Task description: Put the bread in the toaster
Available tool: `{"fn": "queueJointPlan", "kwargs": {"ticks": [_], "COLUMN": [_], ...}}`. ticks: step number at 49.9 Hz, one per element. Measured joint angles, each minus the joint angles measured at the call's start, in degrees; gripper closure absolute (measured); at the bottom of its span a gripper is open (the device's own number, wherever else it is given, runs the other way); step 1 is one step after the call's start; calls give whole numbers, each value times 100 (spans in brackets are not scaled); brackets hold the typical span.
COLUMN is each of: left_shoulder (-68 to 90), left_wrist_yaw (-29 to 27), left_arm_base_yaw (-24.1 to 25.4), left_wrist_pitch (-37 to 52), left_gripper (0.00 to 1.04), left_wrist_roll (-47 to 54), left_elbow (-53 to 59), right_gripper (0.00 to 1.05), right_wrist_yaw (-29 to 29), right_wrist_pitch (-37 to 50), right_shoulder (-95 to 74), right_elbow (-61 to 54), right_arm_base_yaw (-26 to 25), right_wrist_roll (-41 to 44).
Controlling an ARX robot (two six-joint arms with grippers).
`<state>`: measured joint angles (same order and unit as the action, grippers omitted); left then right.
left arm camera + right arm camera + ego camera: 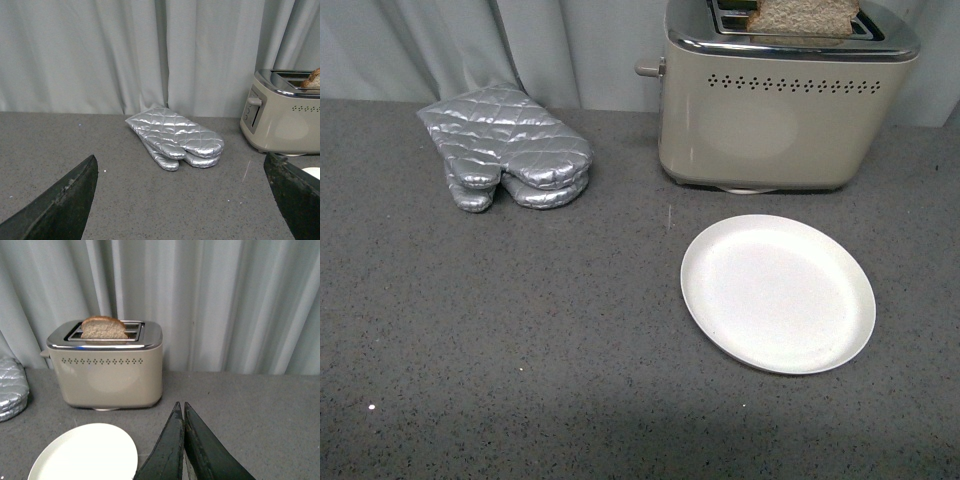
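The beige toaster (770, 115) with a chrome top stands at the back right of the grey counter. The bread (805, 18) stands upright in its front slot, top half sticking out; it also shows in the right wrist view (102, 328) and at the edge of the left wrist view (312, 80). The toaster shows there too (107, 370) (282, 117). My left gripper (182, 200) is open and empty, high over the counter, left of the toaster. My right gripper (181, 407) is shut and empty, in front of the toaster to its right. Neither arm shows in the front view.
An empty white plate (778, 293) lies in front of the toaster, also in the right wrist view (85, 455). A silver quilted oven mitt (510, 148) lies at the back left (175, 137). A grey curtain (125, 50) hangs behind the counter.
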<state>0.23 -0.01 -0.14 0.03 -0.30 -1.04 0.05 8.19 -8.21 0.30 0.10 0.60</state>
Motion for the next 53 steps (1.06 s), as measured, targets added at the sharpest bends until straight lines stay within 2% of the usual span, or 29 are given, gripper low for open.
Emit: {"fn": "queueJointPlan", "kwargs": {"ticks": [5,9,15,18,24,37,53], "left_shoulder": [0,-2,0,-2,-2,-2,-2], "left_wrist_yaw": [-7,-2,-2,-2,-2,-2,-2], "left_arm_base_yaw": [0,0,0,0,0,0,0], "left_wrist_pitch": [0,0,0,0,0,0,0], "left_gripper": [7,7,7,7,7,7,7], "left_wrist_roll": [0,0,0,0,0,0,0], "left_elbow": [0,0,0,0,0,0,0], "right_gripper": [104,104,80,73,50,9,10], "right_wrist_yaw": [-4,-4,0,0,-2,-2,-2], "right_wrist_pitch": [-748,-787,-809,-809,-809,-809,-809], "right_shoulder": [575,791,791,791,796,796,796], "right_elbow": [0,0,0,0,0,0,0], "right_arm_base_yaw": [0,0,0,0,0,0,0], "right_wrist_roll": [0,4,0,0,0,0,-17]}}
